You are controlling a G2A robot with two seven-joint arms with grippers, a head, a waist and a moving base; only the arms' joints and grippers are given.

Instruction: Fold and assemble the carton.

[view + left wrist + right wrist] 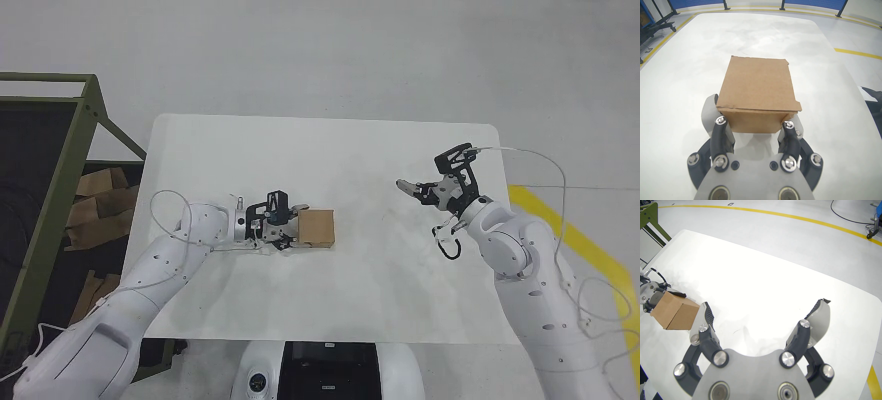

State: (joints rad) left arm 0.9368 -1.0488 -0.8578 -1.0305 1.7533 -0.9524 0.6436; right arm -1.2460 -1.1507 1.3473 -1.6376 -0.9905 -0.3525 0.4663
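Note:
A small brown cardboard carton (318, 228) (758, 89) (675, 315) stands folded into a closed box near the middle of the white table (380, 290). My left gripper (290, 232) (753, 117) is at the carton's left end, its fingers shut on the two sides of the box. My right gripper (415, 190) (764, 311) hovers over the table's right part, well apart from the carton, open with nothing between its fingers.
A green metal rack (60, 140) with flat cardboard pieces (100, 205) stands off the table's left edge. Yellow floor tape (560, 230) runs past the right side. Bare table lies between the carton and the right gripper.

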